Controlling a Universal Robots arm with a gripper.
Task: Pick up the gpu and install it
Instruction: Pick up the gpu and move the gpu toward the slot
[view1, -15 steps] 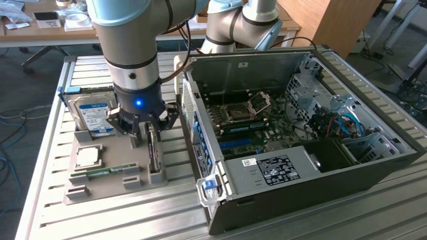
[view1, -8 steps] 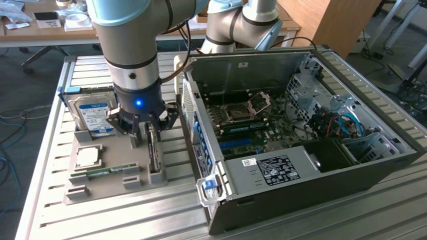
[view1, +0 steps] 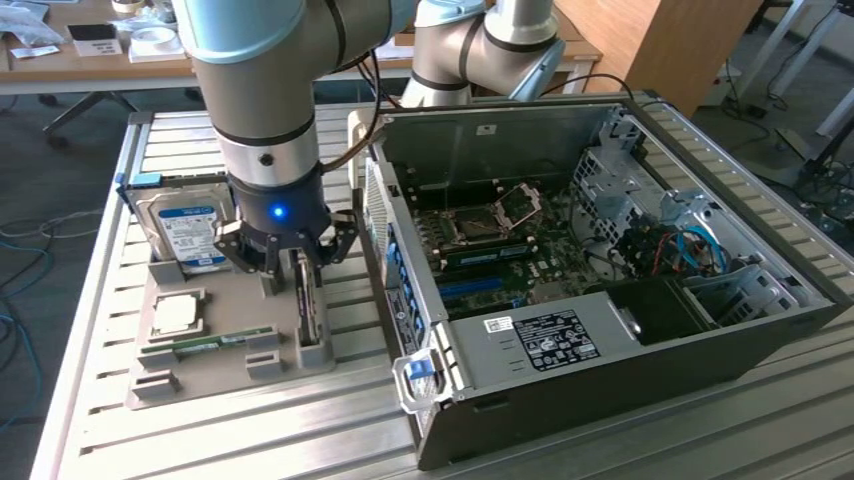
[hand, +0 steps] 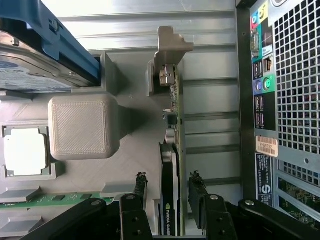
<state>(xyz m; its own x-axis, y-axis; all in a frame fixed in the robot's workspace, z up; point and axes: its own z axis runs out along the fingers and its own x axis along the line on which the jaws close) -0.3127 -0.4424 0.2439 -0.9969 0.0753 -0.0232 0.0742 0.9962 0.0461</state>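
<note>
Exterior view: bright, even light with no hard shadows. The table (view1: 574, 450) slats carry a soft sheen, the case (view1: 747, 340) interior sits in shade, and a small blue light (view1: 278, 212) glows on the arm (view1: 267, 100). Wrist view: glare washes the table slats and burns the cpu (hand: 25, 150) near white. The block (hand: 82, 125) throws a soft shadow toward the gpu (hand: 176, 115), and the gripper (hand: 168, 182) is a dark, slightly soft mass close to the lens.
</note>
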